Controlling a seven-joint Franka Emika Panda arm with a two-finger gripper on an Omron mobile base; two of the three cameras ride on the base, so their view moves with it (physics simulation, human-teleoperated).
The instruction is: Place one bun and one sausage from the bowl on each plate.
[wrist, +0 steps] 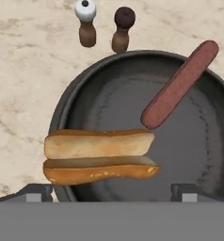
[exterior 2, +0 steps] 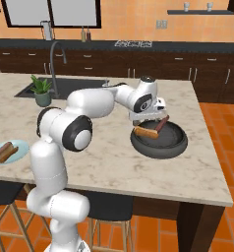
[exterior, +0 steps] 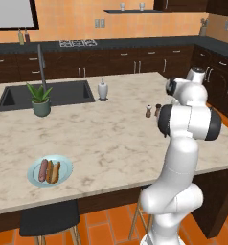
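The gripper (wrist: 112, 190) is held just above the dark bowl (exterior 2: 159, 145), with its fingers spread wide and nothing between them. In the bowl a bun (wrist: 100, 156) is seen lying across the rim on the side next to the arm, and a sausage (wrist: 180, 84) is leaned against the far rim, one end raised over it. The two meet at one end. Just beyond the bowl, in the hand view, two small shakers are found on the marble counter (exterior 2: 114, 162): one with a white top (wrist: 86, 22) and one with a dark top (wrist: 123, 28). They stand upright and near the bowl's edge, but not touching it. At the near left edge of the counter a pale blue plate (exterior: 63, 162) is placed, well apart from the bowl, and a second sausage (exterior: 42, 170) and a second bun (exterior: 52, 172) are laid on it side by side. Farther left a potted plant (exterior: 39, 99) is set beside the sink (exterior: 49, 93), and a white soap bottle (exterior: 102, 89) stands at the sink's right.
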